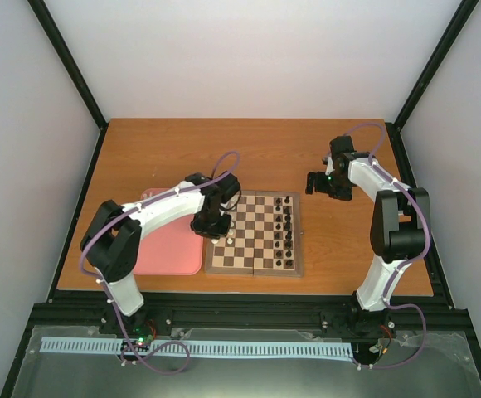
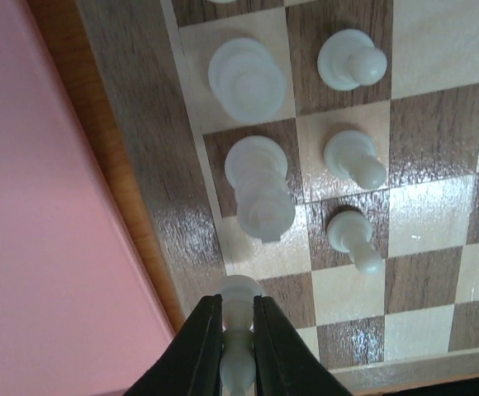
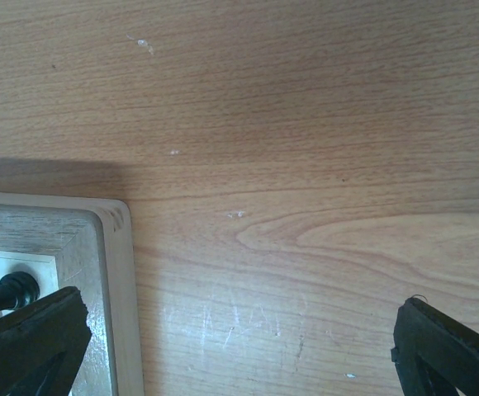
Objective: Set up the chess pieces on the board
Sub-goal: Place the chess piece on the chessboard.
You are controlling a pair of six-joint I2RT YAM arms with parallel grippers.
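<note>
Left claw (image 2: 238,307) clamped on a white piece (image 2: 240,289) at the board (image 2: 140,165) edge; next: lower upright, release. Right claw (image 3: 239,342) apart, empty.

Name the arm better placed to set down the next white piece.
Left. The left claw is shut on a white piece above the board's edge squares; the right claw hangs open over the table, off the board.

A pink tray (image 1: 174,253) lies on the wooden table (image 1: 166,149); small black chess pieces (image 1: 288,224) stand upright
</note>
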